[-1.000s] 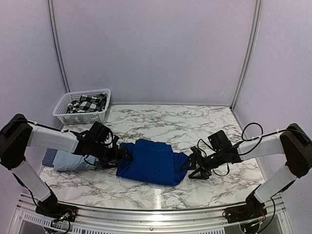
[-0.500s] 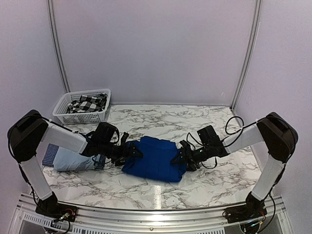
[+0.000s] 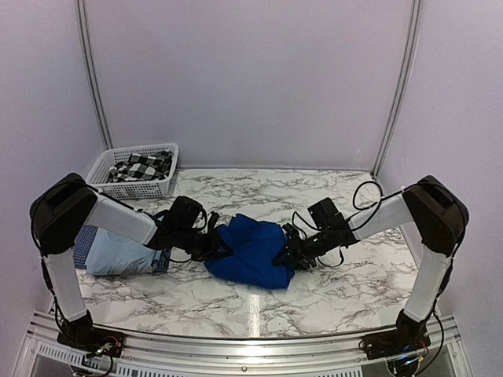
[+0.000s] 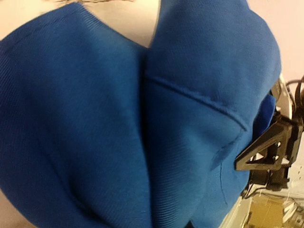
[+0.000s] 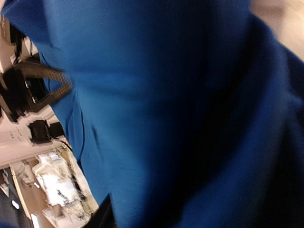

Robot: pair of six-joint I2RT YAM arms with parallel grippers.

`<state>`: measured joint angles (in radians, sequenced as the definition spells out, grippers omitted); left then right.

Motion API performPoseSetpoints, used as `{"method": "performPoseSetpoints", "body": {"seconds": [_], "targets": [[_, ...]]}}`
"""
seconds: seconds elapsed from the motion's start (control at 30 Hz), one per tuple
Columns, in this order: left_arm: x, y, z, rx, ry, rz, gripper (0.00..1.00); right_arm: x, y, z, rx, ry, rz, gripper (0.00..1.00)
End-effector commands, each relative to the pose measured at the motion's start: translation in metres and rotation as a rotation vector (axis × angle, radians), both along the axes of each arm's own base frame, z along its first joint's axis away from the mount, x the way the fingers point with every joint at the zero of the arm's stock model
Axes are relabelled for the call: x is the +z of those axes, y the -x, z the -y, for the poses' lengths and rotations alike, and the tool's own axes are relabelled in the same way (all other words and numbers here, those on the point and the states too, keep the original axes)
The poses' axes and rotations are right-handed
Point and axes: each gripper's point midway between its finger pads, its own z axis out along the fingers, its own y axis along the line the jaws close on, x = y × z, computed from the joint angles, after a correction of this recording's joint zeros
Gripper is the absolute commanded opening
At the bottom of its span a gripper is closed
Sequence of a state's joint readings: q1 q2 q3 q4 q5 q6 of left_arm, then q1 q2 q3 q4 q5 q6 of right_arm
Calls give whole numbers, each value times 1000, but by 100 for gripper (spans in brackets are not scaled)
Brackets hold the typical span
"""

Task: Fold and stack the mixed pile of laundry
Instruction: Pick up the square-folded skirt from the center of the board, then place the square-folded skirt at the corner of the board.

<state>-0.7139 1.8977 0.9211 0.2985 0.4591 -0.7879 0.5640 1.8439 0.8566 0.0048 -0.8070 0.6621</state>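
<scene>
Our left claw (image 3: 218, 247) and right claw (image 3: 284, 257) flank the bunched royal-blue shirt (image 3: 251, 250) on the surface (image 3: 338, 287); pinching or spread, we cannot tell. Folding looks well along; the flannel shirt (image 3: 141, 166) lies in the basket (image 3: 100, 185).

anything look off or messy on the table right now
The blue shirt lies bunched and rumpled mid-table between the left gripper and right gripper, not flat. At the left edge, a checked cloth pokes out from under the pale tee. Nothing looks spilled or damaged.
</scene>
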Motion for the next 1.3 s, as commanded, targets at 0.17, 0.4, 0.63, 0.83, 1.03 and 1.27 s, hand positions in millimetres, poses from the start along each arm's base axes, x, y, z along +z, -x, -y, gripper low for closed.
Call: {"method": "performPoseSetpoints", "body": {"seconds": [0.17,0.4,0.63,0.83,1.03,1.27], "targets": [[57,-4,-51,60,-282,141,0,31,-29,-66,91,71,154,0],[115,-10,-122,207,-449,218,0,105,-58,-147,108,-42,321,0],[170,-10,-213,405,-555,261,0,170,-45,-255,202,-235,430,0],[173,8,-283,541,-650,228,0,164,-22,-321,252,-359,387,0],[149,18,-332,622,-728,166,0,145,-13,-347,247,-444,306,0],[118,13,-366,678,-769,80,0,118,-8,-363,253,-485,259,0]]}}
